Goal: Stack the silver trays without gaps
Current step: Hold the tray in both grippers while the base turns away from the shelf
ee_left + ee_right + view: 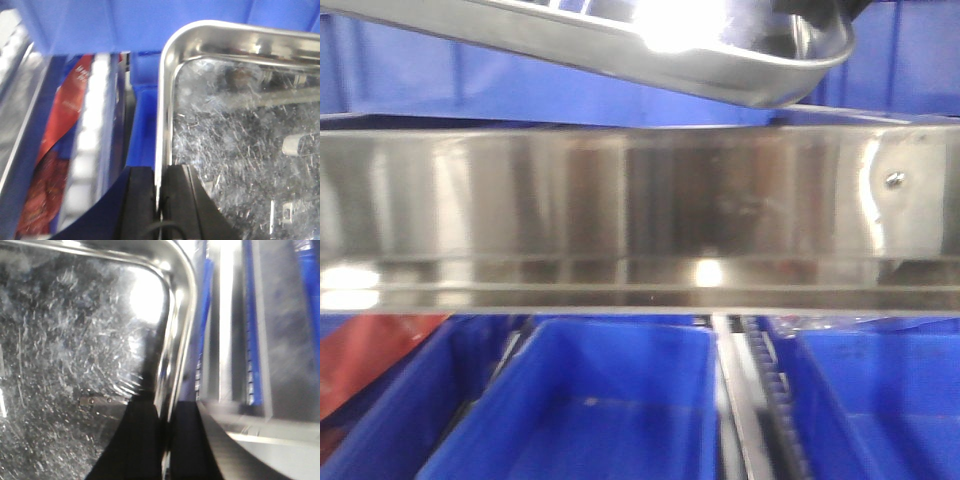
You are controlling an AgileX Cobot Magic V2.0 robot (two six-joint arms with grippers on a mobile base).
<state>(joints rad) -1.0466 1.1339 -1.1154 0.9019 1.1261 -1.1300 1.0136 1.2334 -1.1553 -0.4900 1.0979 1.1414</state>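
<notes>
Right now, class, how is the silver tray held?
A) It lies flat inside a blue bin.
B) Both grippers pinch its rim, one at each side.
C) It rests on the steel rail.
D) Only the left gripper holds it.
B: the left gripper and the right gripper each pinch the rim of the tray, and the front view shows it in the air above the rail.

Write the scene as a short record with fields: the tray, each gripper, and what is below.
tray: one silver tray, raised and tilted, seen above the shelf rail
left gripper: shut on the tray's left rim
right gripper: shut on the tray's right rim
below the rail: blue bins
</notes>
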